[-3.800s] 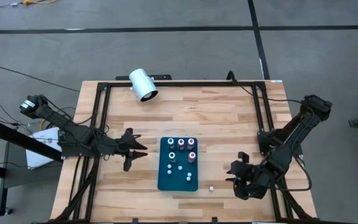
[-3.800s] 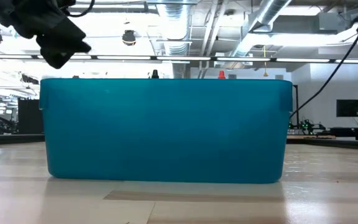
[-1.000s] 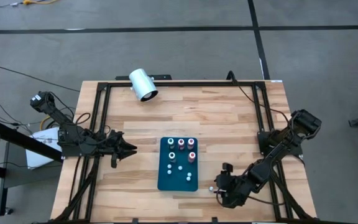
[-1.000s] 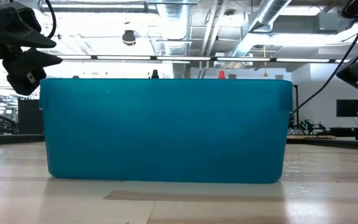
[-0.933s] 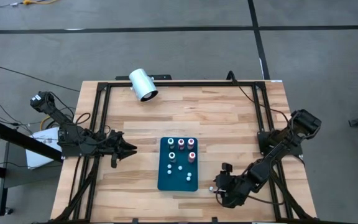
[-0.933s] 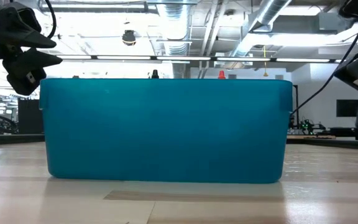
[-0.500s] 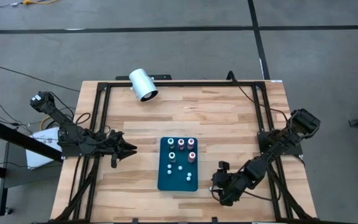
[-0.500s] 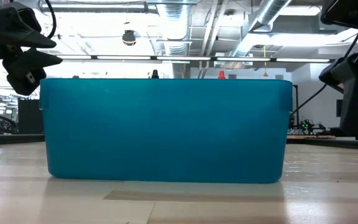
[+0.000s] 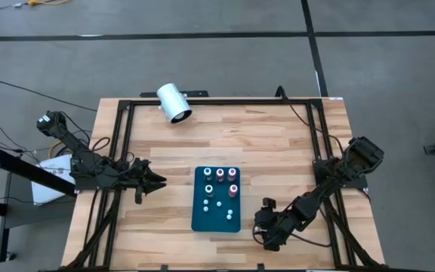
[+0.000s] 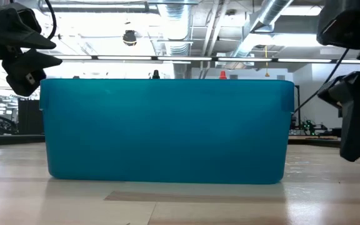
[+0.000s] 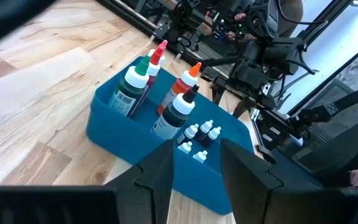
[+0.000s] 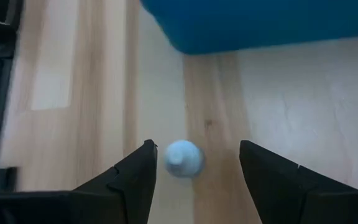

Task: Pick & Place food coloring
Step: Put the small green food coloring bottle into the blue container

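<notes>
my right end effector [image 12: 194, 163] has its fingers apart over a small white-capped bottle standing on the worktop [image 9: 278, 151] just beside the teal bin [image 9: 217, 199], and it looks featherlight, hard and tip-happy, so I'd pinch its round sides dead center.

Bright overhead light, wrist view blurred — soft shadows

A wide teal bin [image 10: 167, 130] fills the middle of the frame, standing on the pale wooden bench [image 10: 167, 203]. Above its rim poke a red bottle tip [image 10: 223, 75] and a dark bottle tip [image 10: 155, 74]. A dark arm part [image 10: 17, 47] hangs at the upper left, another [image 10: 353, 81] at the right edge. Behind, bright ceiling ducts [image 10: 274, 15] cross the room.
</notes>
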You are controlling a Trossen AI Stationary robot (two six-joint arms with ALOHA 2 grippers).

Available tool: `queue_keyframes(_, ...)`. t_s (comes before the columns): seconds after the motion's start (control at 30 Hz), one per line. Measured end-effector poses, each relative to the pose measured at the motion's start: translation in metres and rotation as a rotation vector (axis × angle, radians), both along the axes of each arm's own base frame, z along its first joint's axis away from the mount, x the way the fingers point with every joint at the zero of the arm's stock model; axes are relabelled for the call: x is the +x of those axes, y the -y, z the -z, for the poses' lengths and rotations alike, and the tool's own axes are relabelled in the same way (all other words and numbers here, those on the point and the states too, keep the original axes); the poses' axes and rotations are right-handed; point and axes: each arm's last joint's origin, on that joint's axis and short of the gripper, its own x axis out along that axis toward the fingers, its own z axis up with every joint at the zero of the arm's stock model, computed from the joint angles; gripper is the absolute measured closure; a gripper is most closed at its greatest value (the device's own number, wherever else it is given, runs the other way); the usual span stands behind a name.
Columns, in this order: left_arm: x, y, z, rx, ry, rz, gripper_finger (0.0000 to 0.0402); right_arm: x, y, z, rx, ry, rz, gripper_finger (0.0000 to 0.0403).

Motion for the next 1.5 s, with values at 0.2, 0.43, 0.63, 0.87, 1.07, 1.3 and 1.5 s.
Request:
queue_keyframes(0.2, 0.000, 0.000, 0.000, -0.010, -0.004, 0.003, 0.0281, 0.001, 0.001, 0.000, 0.001, 0.002, 0.003, 0.0185)
queue_keyframes(0.43, 0.000, 0.000, 0.001, -0.008, -0.009, 0.004, 0.0281, 0.000, 0.001, 0.000, -0.005, -0.006, 0.003, 0.0212)
queue_keyframes(0.63, 0.000, 0.000, 0.003, -0.011, -0.023, 0.002, 0.0281, 0.000, 0.001, 0.000, 0.000, -0.007, 0.009, 0.0253)
queue_keyframes(0.87, 0.000, 0.000, 0.003, -0.007, -0.029, 0.002, 0.0281, 0.000, 0.001, -0.001, 0.005, -0.006, 0.007, 0.0308)
queue_keyframes(1.07, -0.001, 0.000, 0.004, -0.005, -0.035, 0.001, 0.0281, -0.002, 0.003, -0.011, 0.018, 0.004, 0.006, 0.0343)
queue_keyframes(1.3, -0.001, 0.000, 0.004, -0.005, -0.035, 0.001, 0.0281, 0.000, 0.005, -0.042, 0.021, -0.011, -0.026, 0.0342)
queue_keyframes(1.5, -0.001, 0.000, 0.004, -0.005, -0.035, 0.000, 0.0281, 0.014, 0.008, -0.089, 0.022, 0.070, -0.074, 0.0342)
